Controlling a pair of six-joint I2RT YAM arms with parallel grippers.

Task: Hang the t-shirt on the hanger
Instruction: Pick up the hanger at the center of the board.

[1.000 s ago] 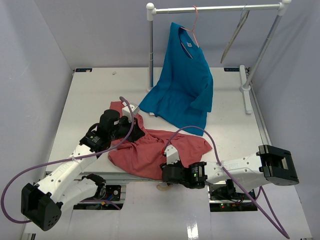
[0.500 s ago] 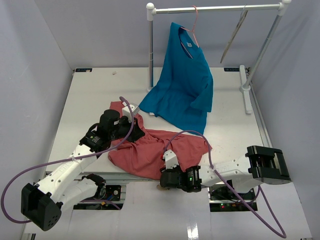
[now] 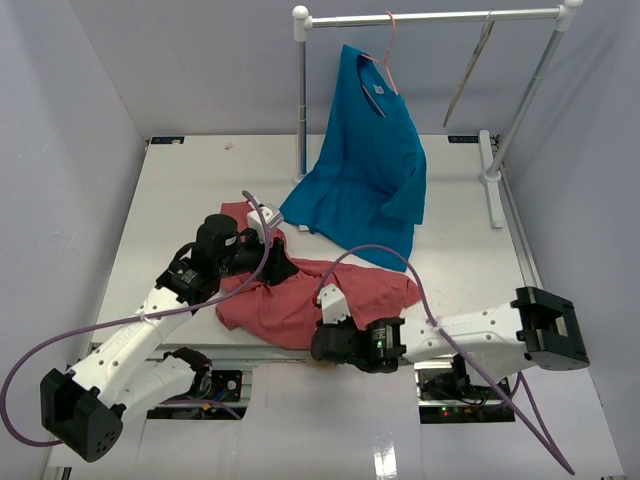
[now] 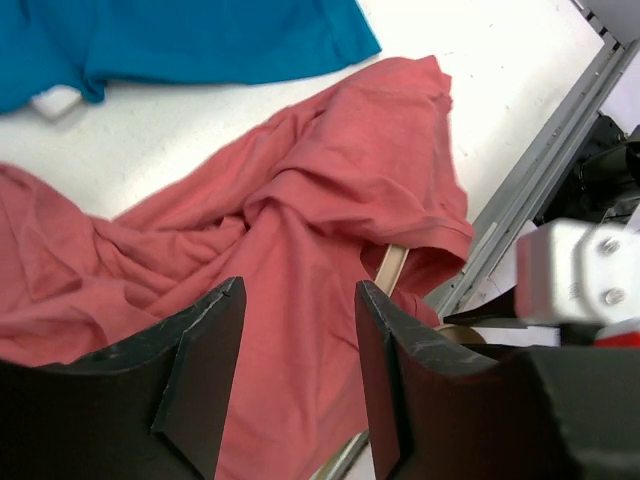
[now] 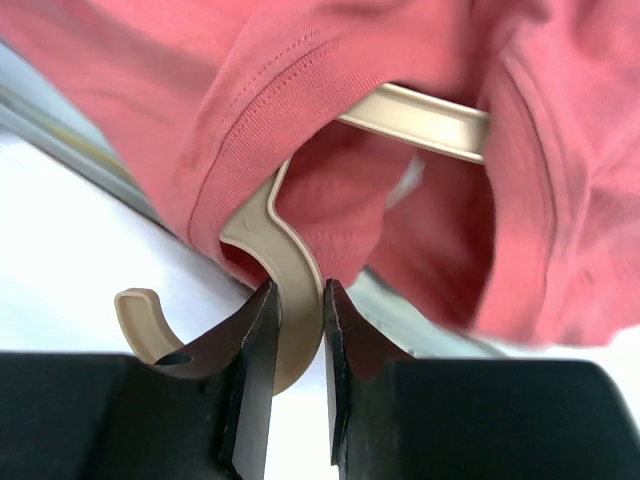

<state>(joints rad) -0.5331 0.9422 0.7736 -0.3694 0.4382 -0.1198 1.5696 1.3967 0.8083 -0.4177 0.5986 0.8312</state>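
The salmon-red t-shirt (image 3: pixel 300 295) lies crumpled at the table's near edge. The beige hanger is mostly under it. Its hook (image 5: pixel 290 270) comes out of a shirt opening, and one arm (image 5: pixel 420 118) shows inside the cloth (image 5: pixel 400 60). My right gripper (image 5: pixel 297 300) is shut on the hook's curve, at the shirt's near hem in the top view (image 3: pixel 322 345). My left gripper (image 4: pixel 295 330) is open well above the shirt (image 4: pixel 280 230), over its far left part in the top view (image 3: pixel 277 266). A bit of hanger (image 4: pixel 390 268) shows under a fold.
A blue t-shirt (image 3: pixel 365 170) hangs from a thin pink hanger (image 3: pixel 388 50) on the white rack (image 3: pixel 430 17), its lower part lying on the table. A grey hanger (image 3: pixel 470 75) hangs to its right. The table's metal front rail (image 4: pixel 520 190) runs beside the red shirt.
My right gripper has closed on the hook and risen slightly. The red shirt has bunched narrower. My left gripper has moved slightly up.
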